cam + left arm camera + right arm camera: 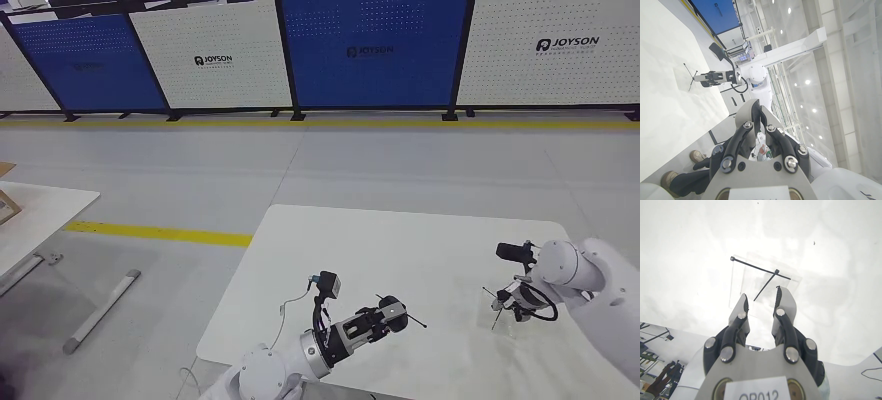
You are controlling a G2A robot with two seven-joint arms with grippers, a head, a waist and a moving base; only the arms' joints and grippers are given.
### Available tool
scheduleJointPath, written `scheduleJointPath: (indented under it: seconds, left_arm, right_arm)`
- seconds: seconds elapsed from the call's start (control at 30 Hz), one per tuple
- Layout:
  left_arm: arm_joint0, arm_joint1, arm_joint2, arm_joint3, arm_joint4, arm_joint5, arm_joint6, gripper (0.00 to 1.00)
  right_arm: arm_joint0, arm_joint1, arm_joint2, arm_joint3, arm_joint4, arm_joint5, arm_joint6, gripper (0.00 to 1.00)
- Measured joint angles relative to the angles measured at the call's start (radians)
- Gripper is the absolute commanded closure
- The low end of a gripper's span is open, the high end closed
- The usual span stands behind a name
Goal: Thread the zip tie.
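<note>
Right fingers first: they were spread apart with nothing between them. The right gripper sat close to a clear plate that lay flat on the desk. Two black ties were on that plate. The long tie ran straight across it, with its head at one plate edge. The short tie met it at an angle. Its head sat right on the long one near the tail end, and its own tail pointed back toward the gap between the open fingers. I couldn't tell whether the long one actually went through that head or just lay across it. The fingertips were near the ties but not touching them, as far as I could see.

Left fingers: clenched, pads pressed together. The left gripper was off the desk and well apart from the plate. From the top, a thin black strip stuck out past those fingertips. Honestly I couldn't tell if it was pinched in there or what it was.

Also from the top, the plate and ties sat toward the desk's right side, just in front of the right arm. The left gripper was nearer the front edge and closer to the middle. The desk was white with rounded corners.
</note>
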State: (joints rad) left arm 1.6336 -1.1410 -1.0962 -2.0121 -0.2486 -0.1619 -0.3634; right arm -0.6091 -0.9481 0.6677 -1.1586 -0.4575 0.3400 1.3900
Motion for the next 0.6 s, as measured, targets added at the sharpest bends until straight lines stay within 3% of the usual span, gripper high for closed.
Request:
scheduleJointPath:
  seconds: [0.6]
  left_arm:
    - [0.0,0.0,0.0,0.0,0.0,0.0,0.0,1.0]
  right_arm:
    - [0.061,-0.031,-0.095,0.1,0.049,0.0,0.0,0.72]
